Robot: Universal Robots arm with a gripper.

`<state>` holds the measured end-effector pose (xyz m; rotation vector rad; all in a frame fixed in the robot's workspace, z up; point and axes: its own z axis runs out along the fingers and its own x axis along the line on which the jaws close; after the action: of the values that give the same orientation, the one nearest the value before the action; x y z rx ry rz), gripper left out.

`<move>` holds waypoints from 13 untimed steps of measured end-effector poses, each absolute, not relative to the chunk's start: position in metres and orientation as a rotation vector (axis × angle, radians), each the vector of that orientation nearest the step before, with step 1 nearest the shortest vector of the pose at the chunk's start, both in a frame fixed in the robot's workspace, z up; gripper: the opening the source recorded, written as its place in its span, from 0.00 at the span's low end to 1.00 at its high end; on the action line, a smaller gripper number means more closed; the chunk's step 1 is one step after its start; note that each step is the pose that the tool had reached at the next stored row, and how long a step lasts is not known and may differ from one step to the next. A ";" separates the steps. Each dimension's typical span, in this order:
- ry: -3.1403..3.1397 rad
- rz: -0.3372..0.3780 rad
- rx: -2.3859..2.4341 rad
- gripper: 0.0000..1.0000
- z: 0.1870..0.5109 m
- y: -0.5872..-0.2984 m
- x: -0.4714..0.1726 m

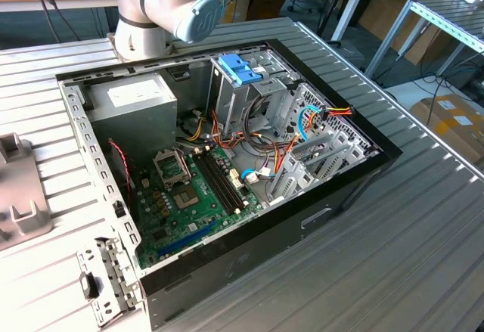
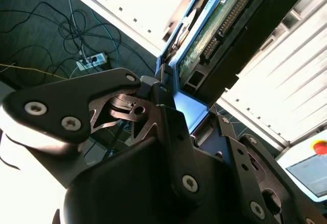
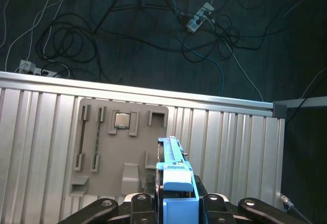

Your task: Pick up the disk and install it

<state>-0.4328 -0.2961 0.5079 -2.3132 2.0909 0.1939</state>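
Note:
The disk [image 3: 176, 175], a flat drive in a light-blue plastic bracket, stands edge-on between my gripper's [image 3: 176, 196] black fingers in the first wrist view. It is held above a grey holder tray [image 3: 122, 147] on the ribbed metal table. In the second wrist view the disk [image 2: 230, 25] shows its green circuit board and connector, and the gripper [image 2: 191, 119] is shut on the blue bracket end. The open computer case [image 1: 333, 211] lies on the table in the exterior view, with the arm's base [image 1: 162, 7] behind it.
Inside the case are a grey power supply [image 1: 140, 105], the motherboard [image 1: 193, 196], a metal drive cage [image 1: 318, 143] with loose cables, and a blue two-tab plastic piece [image 1: 238, 67]. The tray [image 1: 15, 188] lies on the exterior view's left. Cables cover the floor [image 3: 153, 35].

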 end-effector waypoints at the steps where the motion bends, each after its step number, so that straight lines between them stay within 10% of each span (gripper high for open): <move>1: 2.091 0.194 -2.313 0.37 0.508 -0.296 -0.432; 13: 2.091 0.194 -2.313 0.37 0.508 -0.297 -0.428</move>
<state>-0.4278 -0.2966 0.5079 -2.3131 2.0909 0.1939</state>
